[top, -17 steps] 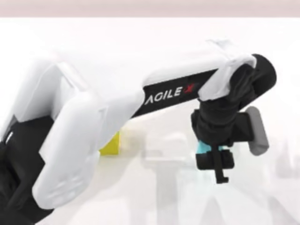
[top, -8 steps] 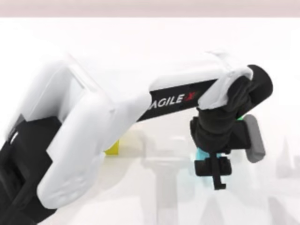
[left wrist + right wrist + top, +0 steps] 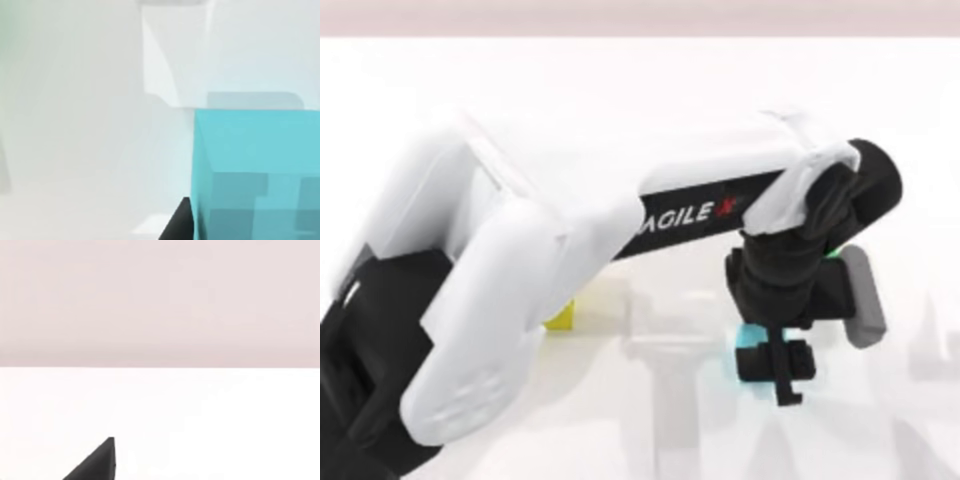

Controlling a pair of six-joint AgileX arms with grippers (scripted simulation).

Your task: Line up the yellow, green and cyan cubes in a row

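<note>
While over table's right side, left end effector around cyan cube.

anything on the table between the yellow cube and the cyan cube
No object: in the top view the table is bare between the yellow cube and the cyan cube at the left gripper; only the arm's shadow crosses it.

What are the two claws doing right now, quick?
Left gripper: jaws closed on the cyan cube, toward the table's right side.
Right gripper: only a dark sliver of it shows in its own wrist view; cannot be told.
</note>
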